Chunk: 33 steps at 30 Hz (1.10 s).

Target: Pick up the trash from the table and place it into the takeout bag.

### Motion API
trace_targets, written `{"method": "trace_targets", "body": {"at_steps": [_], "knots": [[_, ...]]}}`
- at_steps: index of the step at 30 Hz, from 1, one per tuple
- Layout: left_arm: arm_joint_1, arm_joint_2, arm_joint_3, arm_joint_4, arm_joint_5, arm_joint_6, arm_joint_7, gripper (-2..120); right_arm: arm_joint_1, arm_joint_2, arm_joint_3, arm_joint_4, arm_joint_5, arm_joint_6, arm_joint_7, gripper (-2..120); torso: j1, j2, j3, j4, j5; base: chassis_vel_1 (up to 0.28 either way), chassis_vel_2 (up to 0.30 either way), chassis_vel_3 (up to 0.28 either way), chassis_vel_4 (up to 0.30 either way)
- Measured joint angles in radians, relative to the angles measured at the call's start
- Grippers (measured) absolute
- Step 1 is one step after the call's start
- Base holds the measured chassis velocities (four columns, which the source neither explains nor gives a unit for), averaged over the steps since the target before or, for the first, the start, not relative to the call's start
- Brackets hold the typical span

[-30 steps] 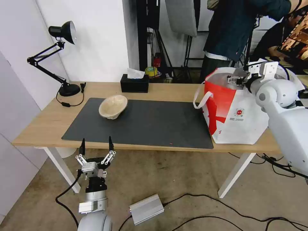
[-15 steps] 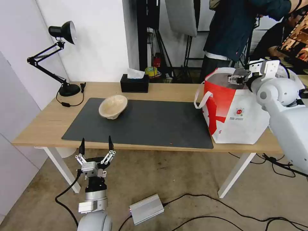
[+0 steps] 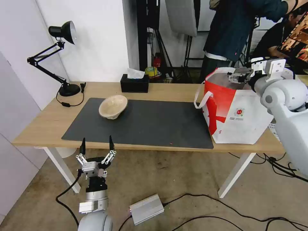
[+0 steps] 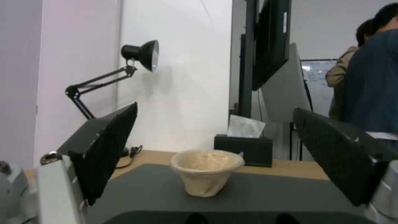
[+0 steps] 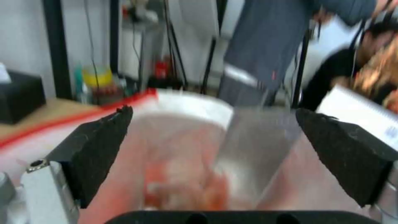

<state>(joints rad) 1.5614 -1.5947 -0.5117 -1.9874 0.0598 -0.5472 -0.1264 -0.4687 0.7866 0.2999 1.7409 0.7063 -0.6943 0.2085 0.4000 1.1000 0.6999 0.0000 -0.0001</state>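
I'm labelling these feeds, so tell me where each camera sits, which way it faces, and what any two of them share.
Head view: high on the robot, looking down at the table; left gripper low, right gripper over the takeout bag.
Left wrist view: near table height, between its open fingers, facing the pulp bowl.
Right wrist view: looking down into the bag.
Shared: head and left wrist views show the bowl, tissue box and lamp.

The left arm rises from the 7 o'clock edge of the head view, wrist upright, its left pincer (image 3: 96, 144) pointing up toward 12 o'clock with both black fingers (image 4: 104, 149) spread wide and nothing between them. The right arm reaches in from 3 o'clock, elbow bent, with the right pincer (image 3: 235, 77) held high near 2 o'clock, fingers (image 5: 93, 146) parted and empty.
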Motion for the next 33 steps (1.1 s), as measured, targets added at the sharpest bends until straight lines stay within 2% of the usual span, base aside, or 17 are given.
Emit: {"method": "trace_targets", "body": {"at_steps": [1, 2, 5, 12, 15, 16, 20, 21, 25, 27, 30, 31, 33], "knots": [[0.000, 0.000, 0.000, 0.000, 0.000, 0.000, 0.000, 100, 0.000, 0.000, 0.000, 0.000, 0.000, 0.000, 0.000, 100, 0.000, 0.000, 0.000, 0.0000, 0.0000, 0.000, 0.000, 0.000, 0.000], [0.001, 0.000, 0.000, -0.001, 0.000, 0.000, 0.000, 100, -0.037, -0.005, 0.016, 0.048, -0.029, 0.047, -0.002, 100, 0.000, 0.000, 0.000, 0.0000, -0.0001, 0.000, 0.000, 0.000, 0.000], [0.004, 0.000, 0.000, -0.002, -0.001, 0.000, 0.000, 100, -0.121, -0.008, 0.055, 0.131, -0.057, 0.095, 0.000, 100, 0.000, 0.000, 0.000, 0.0001, 0.0000, 0.000, 0.000, 0.000, 0.000], [0.010, 0.000, -0.001, -0.003, -0.002, -0.002, 0.000, 100, -0.270, 0.004, 0.120, 0.233, -0.110, 0.189, 0.000, 100, 0.000, 0.000, 0.000, -0.0001, 0.0000, 0.000, 0.000, 0.000, 0.000], [0.013, 0.000, 0.000, -0.007, -0.002, -0.003, -0.001, 100, -0.350, 0.029, 0.139, 0.290, -0.156, 0.303, 0.006, 100, 0.000, 0.000, 0.000, 0.0002, -0.0001, 0.000, 0.000, 0.000, 0.000], [0.013, 0.000, 0.000, -0.007, -0.002, -0.003, -0.001, 100, -0.350, 0.029, 0.139, 0.290, -0.156, 0.303, 0.006, 100, 0.000, 0.000, 0.000, 0.0002, -0.0001, 0.000, 0.000, 0.000, 0.000], [0.017, 0.000, -0.001, -0.010, -0.004, -0.004, -0.001, 100, -0.449, 0.075, 0.168, 0.358, -0.235, 0.428, 0.012, 100, 0.000, 0.000, 0.000, 0.0002, -0.0003, 0.000, 0.000, 0.000, 0.000], [0.017, 0.000, -0.001, -0.010, -0.004, -0.004, -0.001, 100, -0.449, 0.075, 0.168, 0.358, -0.235, 0.428, 0.012, 100, 0.000, 0.000, 0.000, 0.0002, -0.0003, 0.000, 0.000, 0.000, 0.000], [0.016, 0.000, 0.006, -0.010, -0.005, -0.004, -0.001, 100, -0.610, 0.153, 0.213, 0.425, -0.342, 0.564, 0.010, 100, 0.000, 0.000, 0.000, -0.0001, 0.0000, 0.000, 0.000, 0.000, 0.000], [0.015, 0.000, 0.007, -0.010, -0.005, -0.004, -0.001, 100, -0.634, 0.165, 0.218, 0.429, -0.355, 0.585, 0.009, 100, 0.000, 0.000, 0.000, 0.0000, -0.0001, 0.000, 0.000, 0.000, 0.000], [0.009, 0.000, 0.015, -0.009, -0.005, -0.004, -0.001, 100, -0.766, 0.249, 0.243, 0.447, -0.431, 0.705, 0.009, 100, 0.000, 0.000, 0.000, 0.0000, 0.0000, 0.000, 0.000, 0.000, 0.000], [0.009, 0.000, 0.015, -0.009, -0.005, -0.004, -0.001, 100, -0.766, 0.249, 0.243, 0.447, -0.431, 0.705, 0.009, 100, 0.000, 0.000, 0.000, 0.0000, 0.0000, 0.000, 0.000, 0.000, 0.000], [0.007, 0.001, 0.019, -0.007, -0.005, -0.004, -0.001, 100, -0.824, 0.293, 0.254, 0.453, -0.471, 0.761, 0.007, 100, 0.000, 0.000, 0.000, -0.0001, 0.0000, 0.000, 0.000, 0.000, 0.000]]}}
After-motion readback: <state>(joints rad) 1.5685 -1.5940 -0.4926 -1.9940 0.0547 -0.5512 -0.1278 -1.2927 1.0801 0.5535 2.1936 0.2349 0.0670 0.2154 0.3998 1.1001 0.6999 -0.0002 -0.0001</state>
